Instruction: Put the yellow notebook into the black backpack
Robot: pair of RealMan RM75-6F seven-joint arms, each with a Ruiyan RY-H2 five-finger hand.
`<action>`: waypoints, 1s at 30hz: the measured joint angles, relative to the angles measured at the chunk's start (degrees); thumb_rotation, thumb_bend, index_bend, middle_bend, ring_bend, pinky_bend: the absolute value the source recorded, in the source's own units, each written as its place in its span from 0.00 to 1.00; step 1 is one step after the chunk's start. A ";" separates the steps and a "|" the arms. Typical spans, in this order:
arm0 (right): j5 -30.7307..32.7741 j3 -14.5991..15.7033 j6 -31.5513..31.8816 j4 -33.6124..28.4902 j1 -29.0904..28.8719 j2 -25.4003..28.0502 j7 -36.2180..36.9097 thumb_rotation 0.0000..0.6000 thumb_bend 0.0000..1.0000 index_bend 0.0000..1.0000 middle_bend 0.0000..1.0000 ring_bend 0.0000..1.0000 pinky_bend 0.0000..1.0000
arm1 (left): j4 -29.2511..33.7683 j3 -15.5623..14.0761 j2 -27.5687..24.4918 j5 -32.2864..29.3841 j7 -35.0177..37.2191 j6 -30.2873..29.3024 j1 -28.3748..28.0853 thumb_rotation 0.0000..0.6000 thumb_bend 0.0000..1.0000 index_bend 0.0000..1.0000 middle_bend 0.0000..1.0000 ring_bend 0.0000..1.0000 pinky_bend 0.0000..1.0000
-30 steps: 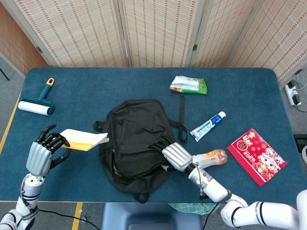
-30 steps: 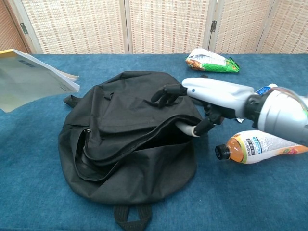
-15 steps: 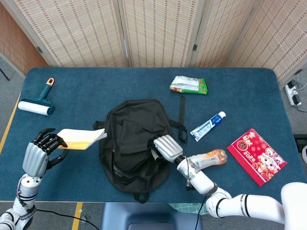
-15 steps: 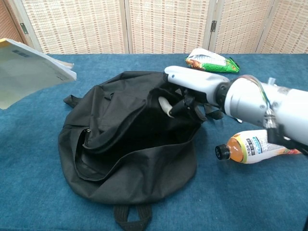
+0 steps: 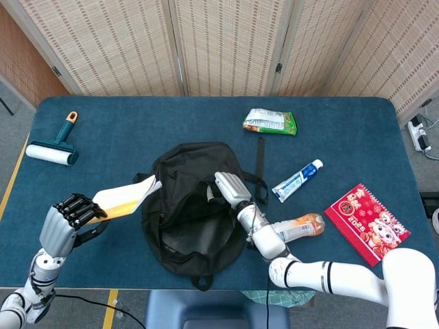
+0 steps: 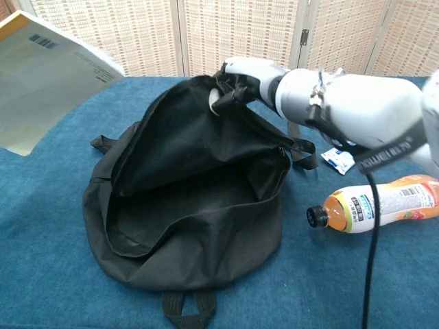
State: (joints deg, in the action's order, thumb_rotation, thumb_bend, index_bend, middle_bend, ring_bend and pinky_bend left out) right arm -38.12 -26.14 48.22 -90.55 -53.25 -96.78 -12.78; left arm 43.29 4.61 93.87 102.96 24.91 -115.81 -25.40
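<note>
The black backpack (image 5: 188, 205) (image 6: 185, 226) lies mid-table near the front edge, its mouth wide open. My right hand (image 5: 229, 186) (image 6: 241, 79) grips the upper flap and holds it lifted, so the dark inside shows. My left hand (image 5: 67, 221) grips the yellow notebook (image 5: 125, 197) at its left end, raised above the table just left of the bag. In the chest view the notebook (image 6: 51, 79) fills the upper left corner, tilted with its pale cover and a barcode showing; the left hand is out of that view.
An orange drink bottle (image 5: 300, 225) (image 6: 384, 203) lies right of the bag, a toothpaste tube (image 5: 297, 180) and a red calendar (image 5: 366, 223) beyond it. A green snack bag (image 5: 269, 122) sits behind, a lint roller (image 5: 55, 147) at far left.
My right hand has pulled the bag's flap up and back, opening the mouth wide. The left hand has tilted the notebook and brought it closer to the bag.
</note>
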 measured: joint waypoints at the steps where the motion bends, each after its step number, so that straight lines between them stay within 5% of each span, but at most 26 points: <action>1: 1.68 -0.82 -0.13 0.42 -0.78 -0.20 0.35 1.00 0.88 0.86 0.51 0.40 0.33 | 0.05 -0.12 -0.06 0.36 -0.16 -0.21 -0.21 1.00 0.53 0.74 0.72 0.60 0.59; 21: 12.85 -9.45 0.33 7.22 -10.03 -2.42 6.64 1.00 0.90 0.86 0.52 0.41 0.33 | 6.78 -3.31 -3.24 10.14 -9.97 -5.38 -3.73 1.00 0.53 0.74 0.73 0.61 0.60; 30: 13.45 -11.61 0.37 6.73 -12.09 -4.27 10.98 1.00 0.90 0.86 0.52 0.40 0.33 | 5.46 -3.00 -1.16 11.37 -14.01 -2.13 -6.68 1.00 0.53 0.74 0.73 0.61 0.60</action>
State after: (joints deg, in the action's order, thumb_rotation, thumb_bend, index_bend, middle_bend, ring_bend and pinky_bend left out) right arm -24.67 -37.75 48.59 -83.81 -65.34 -101.06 -1.80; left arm 48.75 1.61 92.71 114.33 10.90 -117.94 -32.08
